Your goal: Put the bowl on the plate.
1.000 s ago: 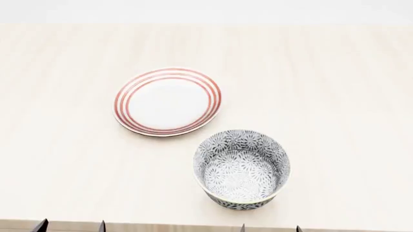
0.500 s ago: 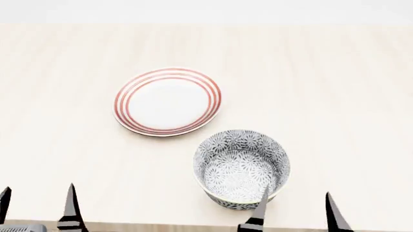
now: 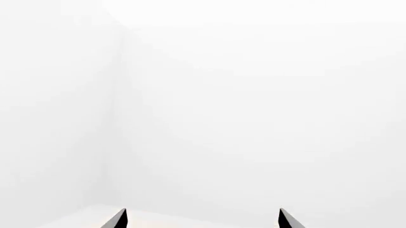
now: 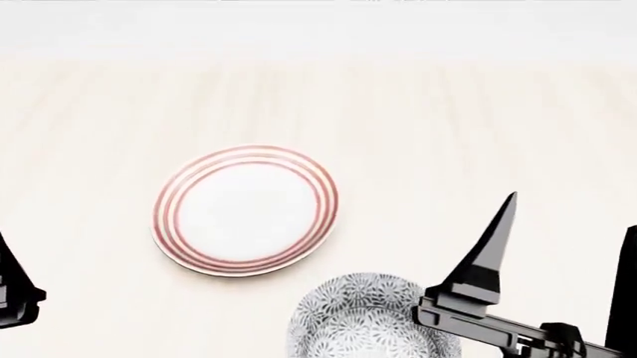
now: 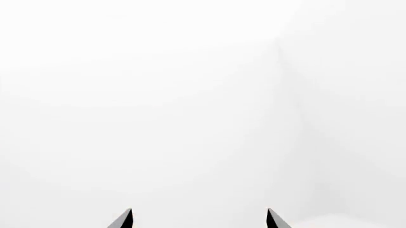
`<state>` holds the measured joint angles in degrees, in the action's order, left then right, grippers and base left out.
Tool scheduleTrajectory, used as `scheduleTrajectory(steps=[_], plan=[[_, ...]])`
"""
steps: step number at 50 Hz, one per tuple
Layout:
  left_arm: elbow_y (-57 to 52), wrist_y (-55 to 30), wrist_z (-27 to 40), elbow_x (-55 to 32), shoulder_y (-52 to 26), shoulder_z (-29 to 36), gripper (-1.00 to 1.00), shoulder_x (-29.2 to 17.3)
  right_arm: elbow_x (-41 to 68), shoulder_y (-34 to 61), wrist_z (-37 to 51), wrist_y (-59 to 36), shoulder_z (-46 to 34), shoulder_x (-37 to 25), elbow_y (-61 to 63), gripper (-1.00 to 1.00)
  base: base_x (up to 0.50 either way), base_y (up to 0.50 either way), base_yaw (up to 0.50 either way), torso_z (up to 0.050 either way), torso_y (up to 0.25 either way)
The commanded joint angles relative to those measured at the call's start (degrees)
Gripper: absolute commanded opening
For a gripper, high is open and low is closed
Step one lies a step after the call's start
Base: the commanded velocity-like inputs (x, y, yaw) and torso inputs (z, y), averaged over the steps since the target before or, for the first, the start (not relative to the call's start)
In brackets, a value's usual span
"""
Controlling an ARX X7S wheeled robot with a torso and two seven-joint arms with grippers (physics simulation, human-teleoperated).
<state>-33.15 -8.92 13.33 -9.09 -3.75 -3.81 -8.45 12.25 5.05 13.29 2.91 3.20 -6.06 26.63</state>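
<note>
The plate [image 4: 246, 210], white with red rings, lies on the table left of centre in the head view. The bowl [image 4: 363, 322], grey-blue floral, stands just right of and nearer than the plate. The picture's bottom edge and my right arm cut part of it off. My right gripper [image 4: 572, 212] is open and raised, pointing forward, just right of the bowl and apart from it. Its fingertips [image 5: 129, 216] frame only white wall in the right wrist view. My left gripper [image 3: 202, 213] is open and empty, and one dark finger [image 4: 15, 287] shows at the head view's left edge.
The pale wooden table [image 4: 448, 134] stretches back to a white wall [image 4: 318, 30]. Both wrist views face white walls, with a sliver of table [image 3: 95, 216] low in the left wrist view.
The plate and bowl have slid lower in the head view as the view shifted. Both arms have risen, and the right gripper now stands tall beside the bowl.
</note>
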Motion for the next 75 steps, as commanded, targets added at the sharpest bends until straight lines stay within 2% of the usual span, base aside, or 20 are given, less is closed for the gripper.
scheduleTrajectory(steps=[1, 11, 15, 16, 19, 20, 23, 24, 31, 39, 46, 52, 75], plan=[[-1.4, 0.0, 0.1, 0.7, 0.0, -1.2, 1.0, 0.3, -0.1, 0.0, -0.2, 0.9, 0.9, 0.1, 1.1, 1.0, 0.5, -0.01, 0.0, 0.0, 0.0], [-0.6, 0.0, 0.4, 0.4, 0.3, -0.3, 1.0, -0.1, -0.8, 0.1, 0.9, -0.1, -0.3, -0.9, 1.5, 1.0, 0.49, -0.01, 0.0, 0.0, 0.0], [0.5, -4.8, -0.2, -1.7, 0.5, 1.7, 1.0, 0.1, -1.1, -0.2, 0.9, 0.4, -0.8, -1.2, 1.3, 1.0, 0.0, 0.0, 0.0, 0.0, 0.0], [1.4, -8.7, -0.4, -2.7, 0.3, 3.1, 1.0, 0.3, -1.0, -0.2, 0.9, 0.4, -0.9, -1.4, 1.2, 1.0, 0.0, 0.0, 0.0, 0.0, 0.0], [3.6, -13.0, -0.8, -4.8, -0.3, 4.5, 1.0, 0.9, -1.0, -0.3, 1.0, 0.2, -1.2, -1.6, 1.3, 1.0, 0.0, 0.0, 0.0, 0.0, 0.0], [4.9, -16.5, -0.6, -4.4, -1.0, 6.8, 1.0, 0.9, -0.9, -0.3, 1.0, 0.1, -1.3, -1.7, 1.5, 1.0, 0.0, 0.0, 0.0, 0.0, 0.0], [5.6, -19.7, -1.5, -5.2, -1.3, 9.7, 1.0, 1.1, -0.7, -0.4, 1.2, 0.0, -1.5, -1.9, 1.5, 1.0, 0.0, 0.0, 0.0, 0.0, 0.0], [6.4, -23.4, -2.2, -7.6, -2.0, 10.6, 1.0, 2.2, -0.7, -0.5, 1.2, 0.0, -1.6, -2.0, 1.5, 1.0, 0.0, 0.0, 0.0, 0.0, 0.0], [7.5, -31.5, -4.6, -13.5, -3.5, 14.4, 1.0, 3.8, -0.4, -0.5, 1.5, 0.1, -1.9, -2.4, 1.5, 1.0, 0.0, 0.0, 0.0, 0.0, 0.0], [7.8, -37.8, -5.1, -18.8, -6.5, 16.2, 1.0, 5.3, -0.2, -0.7, 1.8, 0.1, -2.4, -2.9, 1.3, 1.0, 0.0, 0.0, 0.0, 0.0, 0.0], [8.4, -44.9, -3.2, -27.1, -10.1, 14.3, 1.0, 7.6, 0.1, -0.6, 2.1, -0.1, -2.5, -3.4, 1.6, 1.0, 0.0, 0.0, 0.0, 0.0, 0.0], [8.0, -46.8, 0.5, -33.1, -11.8, 14.8, 1.0, 7.7, 0.2, -0.6, 2.4, 0.2, -2.6, -3.7, 1.2, 1.0, 0.0, 0.0, 0.0, 0.0, 0.0], [11.5, -46.7, 6.5, -44.7, -14.2, 15.8, 1.0, 6.7, 0.6, -0.8, 3.1, 1.0, -3.4, -4.5, 0.5, 1.0, 0.0, 0.0, 0.0, 0.0, 0.0]])
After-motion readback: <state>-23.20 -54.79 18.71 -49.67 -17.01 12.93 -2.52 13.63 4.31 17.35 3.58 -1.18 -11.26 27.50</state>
